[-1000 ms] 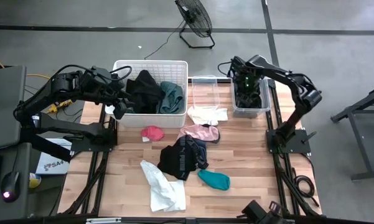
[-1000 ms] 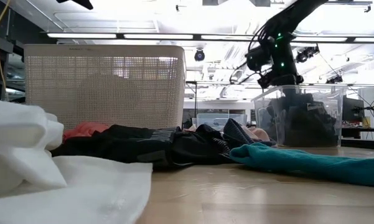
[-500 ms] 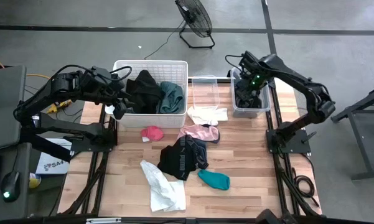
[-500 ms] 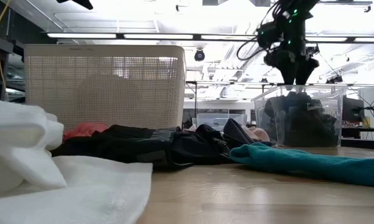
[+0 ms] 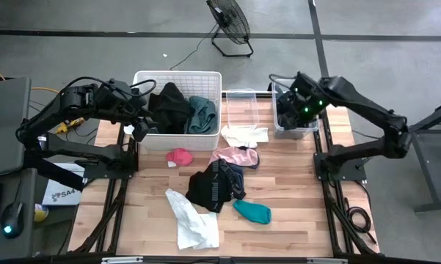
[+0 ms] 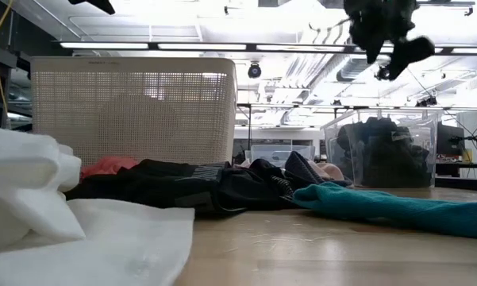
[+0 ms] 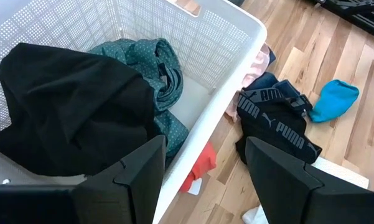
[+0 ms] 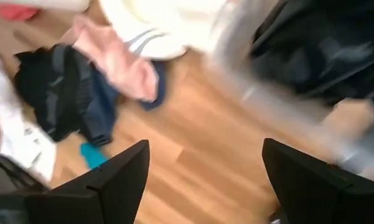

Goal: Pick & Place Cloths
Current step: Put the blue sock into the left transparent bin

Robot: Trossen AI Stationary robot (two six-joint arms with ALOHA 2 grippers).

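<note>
While the left gripper [image 7: 199, 180] hangs with fingers spread and empty over the white basket [image 5: 177, 77], that basket holds a black garment [image 5: 169, 106] and a teal-green cloth [image 5: 202, 114]. Next, one clear tub [image 5: 241, 99] holds nothing visible. Rightmost, another tub [image 5: 290, 130] holds dark cloth [image 6: 381, 151]; the right gripper [image 8: 202, 180] is above it, wide and empty.

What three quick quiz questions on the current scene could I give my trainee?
1. True or false: the right gripper is open and holds nothing.
2. What fills the clear tub under it?
A. dark cloths
B. white cloth
C. nothing
3. Which cloth lies nearest the table's front edge: the white cloth or the teal cloth?

Key: 1 true; 2 A; 3 white cloth.
</note>
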